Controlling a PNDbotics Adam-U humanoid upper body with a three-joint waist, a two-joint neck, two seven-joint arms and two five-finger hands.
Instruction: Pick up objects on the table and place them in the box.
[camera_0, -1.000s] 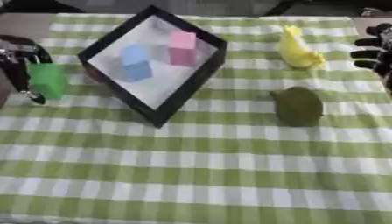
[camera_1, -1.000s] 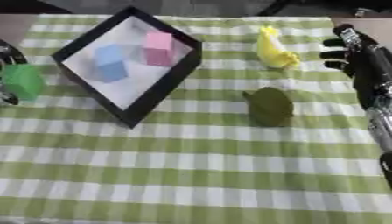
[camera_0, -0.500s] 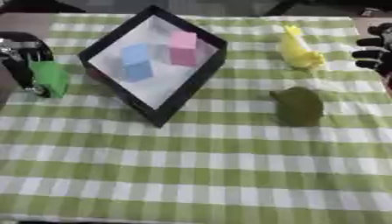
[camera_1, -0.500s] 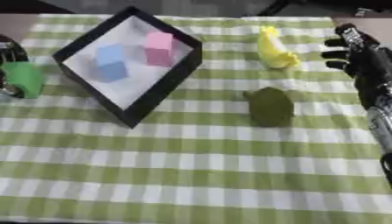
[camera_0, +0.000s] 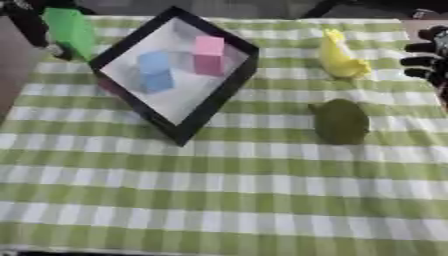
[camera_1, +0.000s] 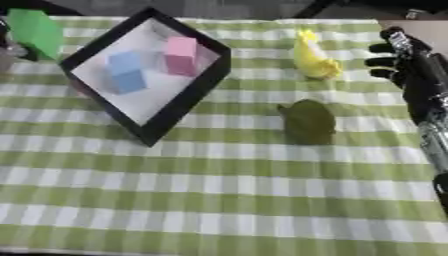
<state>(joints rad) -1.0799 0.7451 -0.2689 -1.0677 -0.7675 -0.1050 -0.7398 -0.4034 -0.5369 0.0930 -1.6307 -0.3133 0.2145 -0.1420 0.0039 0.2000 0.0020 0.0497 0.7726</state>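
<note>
Left hand: (camera_0: 31, 22) at the far left corner, dark fingers clasped around the green block (camera_0: 72, 31), which it holds up just beside the box's left corner.
Box: (camera_0: 219, 95) black-rimmed with a white floor, turned like a diamond on the green checked cloth (camera_0: 219, 200).
Inside the box: a blue block (camera_0: 156, 70) toward the left and a pink block (camera_0: 209, 54) next to it on its right; whether the two touch cannot be told.
Dark green lump: (camera_1: 307, 121) on the cloth right of the box, apart from it.
Yellow thing: (camera_1: 312, 56) beyond the dark green lump, near the far edge.
Right hand: (camera_1: 404, 57) at the right edge, near the yellow thing but apart from it, fingers relaxed and holding nothing.
</note>
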